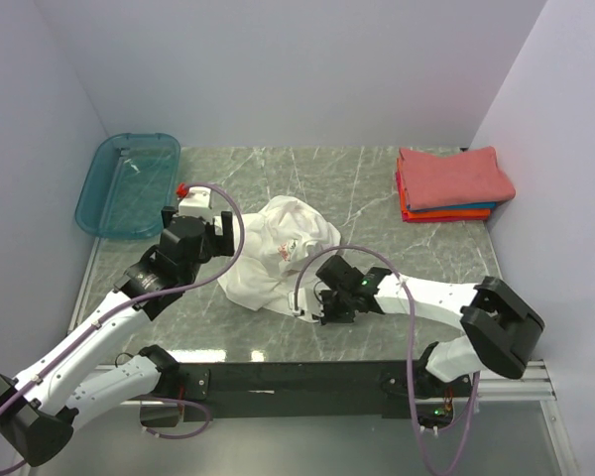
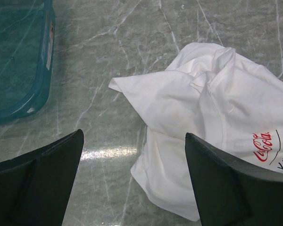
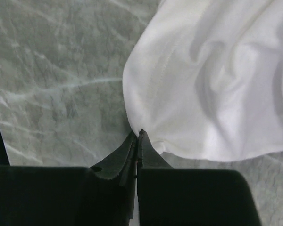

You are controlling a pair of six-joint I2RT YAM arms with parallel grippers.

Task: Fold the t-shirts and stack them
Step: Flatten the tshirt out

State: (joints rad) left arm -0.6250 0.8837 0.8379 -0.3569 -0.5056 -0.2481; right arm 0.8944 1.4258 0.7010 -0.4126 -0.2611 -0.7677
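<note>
Plain pale walls (image 1: 278,69) on three sides. Grey-green marbled table (image 1: 357,188), white veins, faint glare patch. Teal bin (image 1: 91,188) at far-left corner. Light soft, even.

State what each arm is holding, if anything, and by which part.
The right arm's fingers are shut on the white t-shirt, pinching its stitched edge on the near side. The left arm's fingers stand open, holding nothing.

Grey marbled table (image 1: 357,178). Crumpled white tee (image 1: 278,248) in the middle. Folded tee stack (image 1: 451,183) at far right corner, teal bin (image 1: 129,185) at far left.
</note>
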